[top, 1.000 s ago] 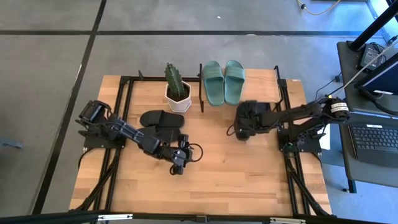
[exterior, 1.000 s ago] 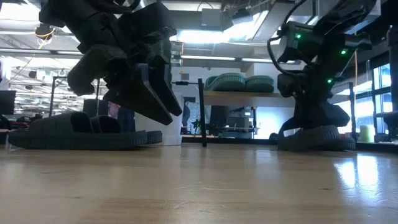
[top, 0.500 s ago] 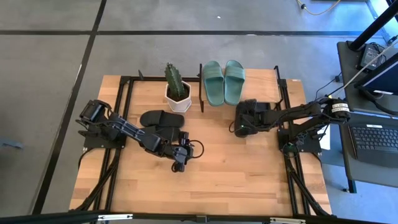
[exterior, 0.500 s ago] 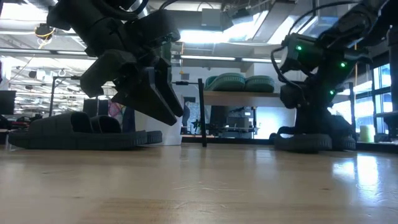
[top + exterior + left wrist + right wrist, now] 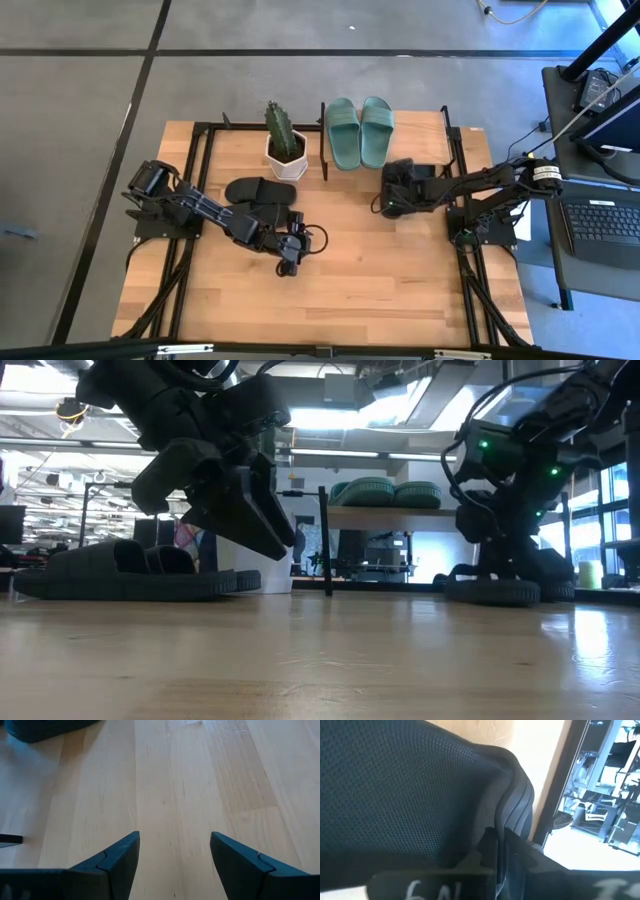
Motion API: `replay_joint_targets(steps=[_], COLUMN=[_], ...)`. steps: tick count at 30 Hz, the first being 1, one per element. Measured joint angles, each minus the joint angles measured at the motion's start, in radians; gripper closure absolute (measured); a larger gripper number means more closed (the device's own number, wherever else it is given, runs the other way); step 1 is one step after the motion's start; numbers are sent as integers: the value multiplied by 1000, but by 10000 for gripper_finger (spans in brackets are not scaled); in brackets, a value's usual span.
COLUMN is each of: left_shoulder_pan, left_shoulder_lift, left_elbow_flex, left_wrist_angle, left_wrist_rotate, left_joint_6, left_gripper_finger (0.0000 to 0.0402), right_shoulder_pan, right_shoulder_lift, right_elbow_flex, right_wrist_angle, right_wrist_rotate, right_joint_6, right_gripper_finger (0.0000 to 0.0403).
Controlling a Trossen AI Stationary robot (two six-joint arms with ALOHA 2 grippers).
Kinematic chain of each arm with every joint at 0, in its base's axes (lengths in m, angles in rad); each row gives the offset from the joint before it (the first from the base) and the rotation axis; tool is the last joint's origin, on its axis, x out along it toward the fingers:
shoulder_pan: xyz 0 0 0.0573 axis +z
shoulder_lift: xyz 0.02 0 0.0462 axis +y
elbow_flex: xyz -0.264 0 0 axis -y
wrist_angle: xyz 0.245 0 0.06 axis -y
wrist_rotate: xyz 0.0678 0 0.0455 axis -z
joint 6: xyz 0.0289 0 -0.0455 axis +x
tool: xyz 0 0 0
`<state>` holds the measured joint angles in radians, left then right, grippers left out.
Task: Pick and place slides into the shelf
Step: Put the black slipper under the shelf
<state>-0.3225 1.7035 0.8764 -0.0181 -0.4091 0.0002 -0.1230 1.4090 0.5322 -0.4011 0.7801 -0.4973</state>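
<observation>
The fingers (image 5: pixel 120 857) of the left gripper (image 5: pixel 290 262) stand spread wide and empty over bare tabletop (image 5: pixel 380 270), with a black pair of slides (image 5: pixel 260 190) lying just behind them beside a potted cactus (image 5: pixel 283 140). The right gripper (image 5: pixel 392 197) has its fingers pressed together, lodged against the ribbed strap of a black slide (image 5: pixel 420 795) that fills its wrist view; whether the strap is truly pinched cannot be told. That slide (image 5: pixel 495 588) appears to rest on the table just in front of the shelf (image 5: pixel 400 150), whose top board already carries the sage-green pair (image 5: pixel 360 130). The step in hand is judged to be setting this slide down at the shelf and letting it go. To do it well, the right gripper should keep the sole level, open to release the lowered slide, back away, and avoid the black posts. No brand or label is readable; pale marks on the right gripper body are illegible.
</observation>
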Motion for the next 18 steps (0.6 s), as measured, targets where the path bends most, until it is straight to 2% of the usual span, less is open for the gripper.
replay_joint_targets(steps=[8,18], left_shoulder_pan=[0,0], left_shoulder_lift=[0,0], left_elbow_flex=[0,0], left_wrist_angle=[4,4], left_wrist_rotate=[0,-1], left_joint_6=[0,-1], left_gripper_finger=[166,166], right_shoulder_pan=[0,0], right_shoulder_lift=[1,1], right_elbow_flex=[10,10], right_wrist_angle=[-4,3], right_wrist_rotate=[-3,-3], right_joint_6=[-86,-32], right_gripper_finger=[387,333])
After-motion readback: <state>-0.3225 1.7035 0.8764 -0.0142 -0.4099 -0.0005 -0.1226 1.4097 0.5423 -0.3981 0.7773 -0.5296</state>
